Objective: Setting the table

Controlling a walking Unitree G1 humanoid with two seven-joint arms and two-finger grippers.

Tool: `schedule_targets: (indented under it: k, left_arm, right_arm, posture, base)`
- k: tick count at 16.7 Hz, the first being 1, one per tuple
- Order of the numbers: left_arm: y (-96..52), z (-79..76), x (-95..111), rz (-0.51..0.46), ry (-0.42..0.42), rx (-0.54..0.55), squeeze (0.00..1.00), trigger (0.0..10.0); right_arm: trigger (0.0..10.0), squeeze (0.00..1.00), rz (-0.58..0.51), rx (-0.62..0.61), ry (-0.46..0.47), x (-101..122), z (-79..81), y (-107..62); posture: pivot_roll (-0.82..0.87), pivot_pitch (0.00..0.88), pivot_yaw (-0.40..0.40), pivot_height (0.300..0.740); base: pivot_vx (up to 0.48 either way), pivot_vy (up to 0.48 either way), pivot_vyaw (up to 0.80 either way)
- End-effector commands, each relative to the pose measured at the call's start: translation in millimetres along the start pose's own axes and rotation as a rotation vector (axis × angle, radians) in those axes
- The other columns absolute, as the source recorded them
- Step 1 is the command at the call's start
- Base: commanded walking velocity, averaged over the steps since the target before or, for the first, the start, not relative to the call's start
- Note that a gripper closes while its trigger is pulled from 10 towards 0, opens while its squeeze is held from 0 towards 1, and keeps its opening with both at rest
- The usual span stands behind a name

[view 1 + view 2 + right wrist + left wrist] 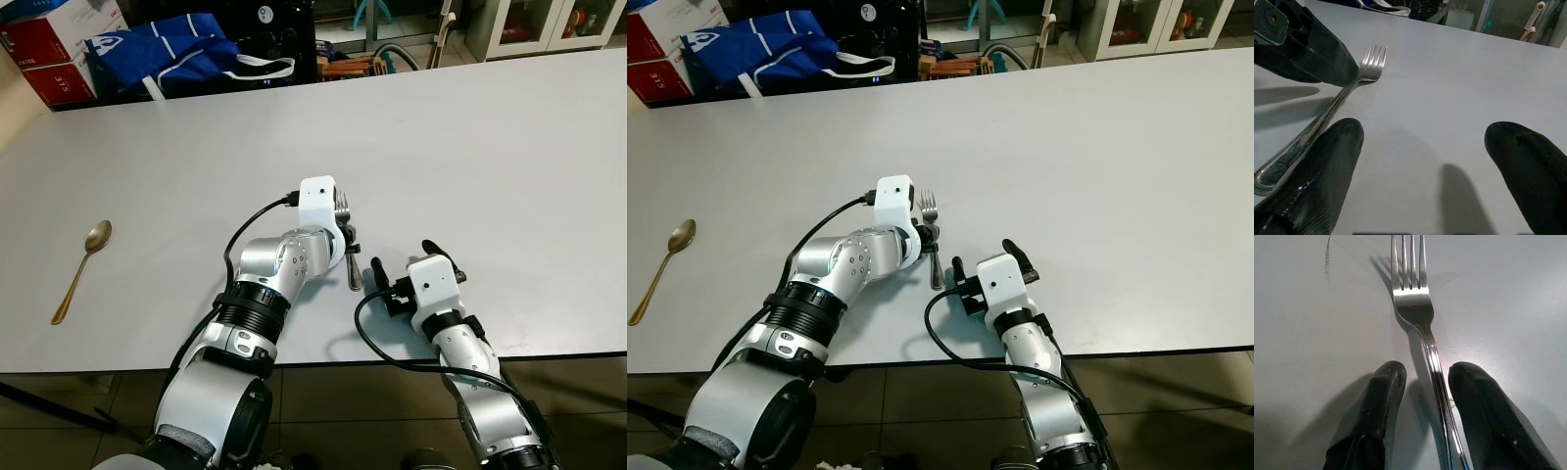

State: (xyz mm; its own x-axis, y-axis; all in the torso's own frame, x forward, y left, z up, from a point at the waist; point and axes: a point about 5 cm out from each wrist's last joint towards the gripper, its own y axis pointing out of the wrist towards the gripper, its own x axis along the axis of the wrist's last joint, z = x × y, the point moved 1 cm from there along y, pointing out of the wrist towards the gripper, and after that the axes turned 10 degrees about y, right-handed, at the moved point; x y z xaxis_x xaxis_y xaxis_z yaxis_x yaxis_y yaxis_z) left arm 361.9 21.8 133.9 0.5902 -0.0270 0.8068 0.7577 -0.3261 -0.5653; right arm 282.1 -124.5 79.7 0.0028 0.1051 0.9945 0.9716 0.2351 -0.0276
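A silver fork (344, 208) lies on the white table (509, 176) near its front edge, tines pointing away from me. My left gripper (349, 241) rests over the handle. In the left wrist view its two black fingers (1376, 406) stand apart on either side of the handle of the fork (1418, 308), with a gap on one side, so it is open. My right gripper (404, 259) sits just right of the fork's handle end, low over the table and wide open, holding nothing. A gold spoon (83, 269) lies far to the left.
The table's front edge (323, 364) runs just below both wrists. Behind the far edge sit a blue bag (162, 49), red and white boxes (49, 54) and dark clutter. Wide bare tabletop stretches to the right and beyond the fork.
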Motion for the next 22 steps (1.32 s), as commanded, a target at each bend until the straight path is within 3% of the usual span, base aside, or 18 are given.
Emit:
schedule_targets:
  k: [1, 22]
  left_arm:
    - [-16.9, -114.4, 15.2, -0.039, 0.003, -0.277, 0.0, 10.0]
    - [-16.9, -114.4, 15.2, -0.039, 0.003, -0.277, 0.0, 10.0]
  right_arm:
    - [10.0, 0.0, 0.006, 0.013, 0.0, -1.6, 4.7, -1.0]
    - [10.0, 0.0, 0.006, 0.013, 0.0, -1.6, 4.7, -1.0]
  posture:
    - [-0.28, 0.057, 0.182, 0.731]
    - [-0.28, 0.057, 0.182, 0.731]
  base:
    - [0.0, 0.0, 0.0]
    - [0.0, 0.0, 0.0]
